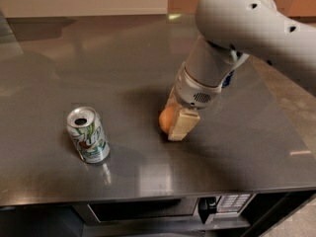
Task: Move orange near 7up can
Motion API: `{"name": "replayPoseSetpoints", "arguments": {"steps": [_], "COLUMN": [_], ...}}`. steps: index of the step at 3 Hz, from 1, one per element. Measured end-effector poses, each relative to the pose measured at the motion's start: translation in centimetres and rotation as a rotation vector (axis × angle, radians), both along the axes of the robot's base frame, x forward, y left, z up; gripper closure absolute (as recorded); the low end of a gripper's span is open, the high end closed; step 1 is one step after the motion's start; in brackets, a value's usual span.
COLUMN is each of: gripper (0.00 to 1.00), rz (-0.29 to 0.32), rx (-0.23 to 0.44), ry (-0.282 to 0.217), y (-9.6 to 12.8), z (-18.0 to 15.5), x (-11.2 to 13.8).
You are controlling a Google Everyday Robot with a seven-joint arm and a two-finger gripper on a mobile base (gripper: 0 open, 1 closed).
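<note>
resting near the middle of the worktop (123,68), the orange (166,118) lies against our gripper (178,126), on its left-edge side; we cannot tell whether the gripper holds it. the upright 7up can (89,135) stands well apart, toward the front-left corner, so we judge the travel runs leftward.

My gripper (177,123) sits low on the counter (98,58) and covers the right half of the orange (165,118) at its left side, so I can't judge the contact there. Above it, my arm (247,28) runs off the top and right edges.
</note>
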State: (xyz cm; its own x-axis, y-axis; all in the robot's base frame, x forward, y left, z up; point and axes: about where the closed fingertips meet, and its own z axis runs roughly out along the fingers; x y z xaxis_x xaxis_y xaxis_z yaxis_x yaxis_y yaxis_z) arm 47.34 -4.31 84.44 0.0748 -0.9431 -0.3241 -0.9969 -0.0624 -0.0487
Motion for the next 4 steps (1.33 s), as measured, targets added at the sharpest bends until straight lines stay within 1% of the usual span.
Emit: {"name": "replayPoseSetpoints", "arguments": {"steps": [1,2,4], "gripper": [0.87,1.00,1.00], "rz": [0.040,0.084,0.166], "rx": [0.016,0.030,0.042], "ry": [-0.004,-0.002,0.014], "y": [1.8,4.0,7.5], "z": [0.8,1.2,0.7], "x": [-0.7,-1.7,-3.8]}}
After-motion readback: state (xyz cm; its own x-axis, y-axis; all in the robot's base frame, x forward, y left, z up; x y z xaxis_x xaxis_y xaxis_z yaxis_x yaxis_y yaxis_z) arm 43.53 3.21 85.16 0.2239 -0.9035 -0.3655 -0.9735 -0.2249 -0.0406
